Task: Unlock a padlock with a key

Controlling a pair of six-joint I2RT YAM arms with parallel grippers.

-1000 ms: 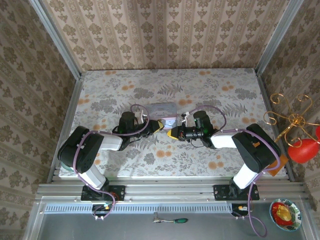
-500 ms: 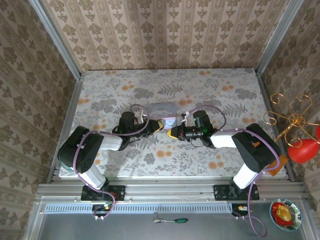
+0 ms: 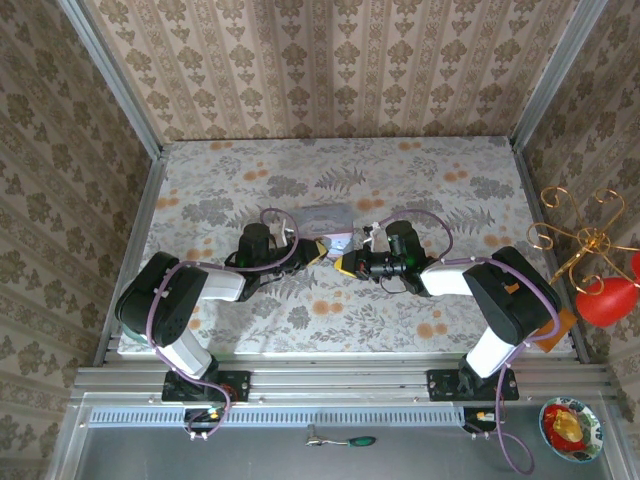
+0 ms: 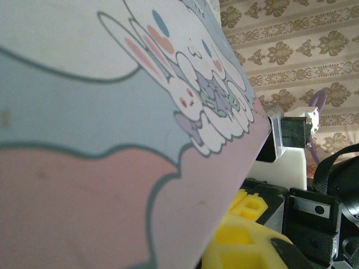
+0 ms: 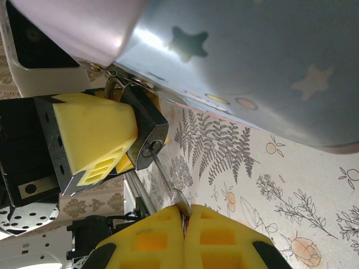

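Observation:
The dark padlock hangs by its silvery shackle from the corner of the pale-blue cartoon tin. My left gripper is shut on the padlock body, one yellow finger lying against its side. The key sits with its tip in the keyhole. My right gripper is shut on the key's head. From above, the left gripper and the right gripper meet tip to tip in front of the tin. In the left wrist view the tin hides the padlock.
The tin rests on the floral tablecloth at mid-table. The right arm's white wrist camera housing sits close beyond the tin's corner. Patterned walls enclose the table's back and sides. A screwdriver lies on the grey surface below the table edge.

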